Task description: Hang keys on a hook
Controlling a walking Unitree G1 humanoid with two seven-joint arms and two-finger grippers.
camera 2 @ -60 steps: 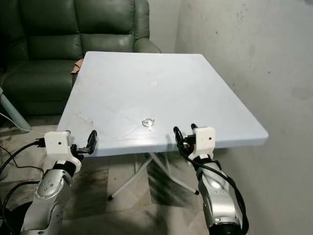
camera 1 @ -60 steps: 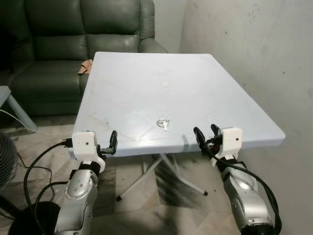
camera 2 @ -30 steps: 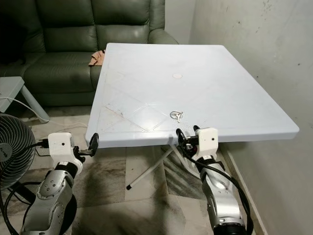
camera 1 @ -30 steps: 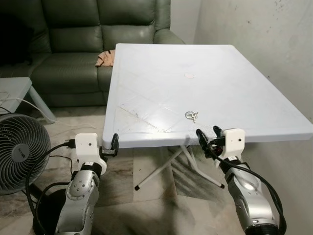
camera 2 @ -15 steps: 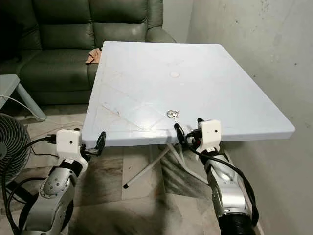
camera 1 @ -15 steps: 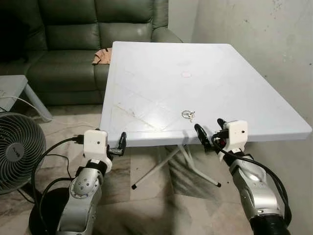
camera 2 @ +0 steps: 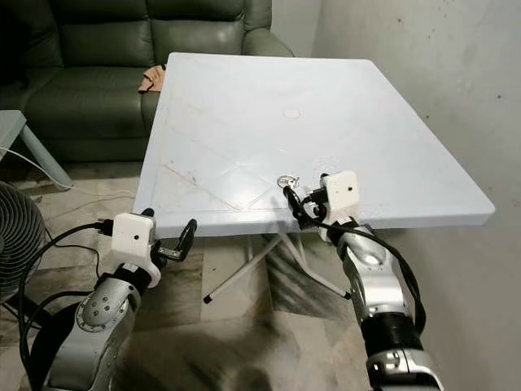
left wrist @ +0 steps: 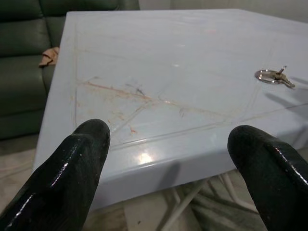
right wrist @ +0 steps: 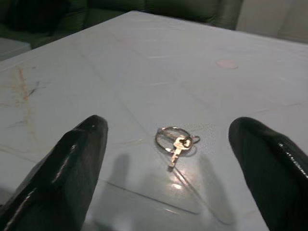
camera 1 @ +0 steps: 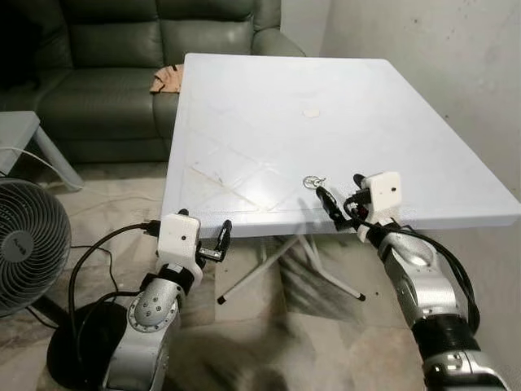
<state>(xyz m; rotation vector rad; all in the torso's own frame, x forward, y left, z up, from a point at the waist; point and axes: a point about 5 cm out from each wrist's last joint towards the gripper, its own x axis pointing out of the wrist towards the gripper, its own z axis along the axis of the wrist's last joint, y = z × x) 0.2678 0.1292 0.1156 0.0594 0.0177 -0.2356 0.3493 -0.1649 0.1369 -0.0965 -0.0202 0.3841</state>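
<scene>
Fingers spread, our left gripper (camera 1: 218, 244) hangs just in front of the near edge of the tabletop (camera 1: 269, 122), holding nothing. Our right gripper (camera 1: 340, 202) hovers at that near edge, likewise parted and empty, just short of the keys (right wrist: 175, 141), which lie on their ring near the near edge. Beyond the far edge we see a green sofa (camera 1: 114, 57).

The keys (camera 1: 313, 182) are lying on the table (camera 1: 244, 122) near its front edge — the right gripper (camera 1: 342, 199) is hovering just before them, the left gripper (camera 1: 213, 243) just in front of the edge, the sofa (camera 1: 122, 73) behind.
</scene>
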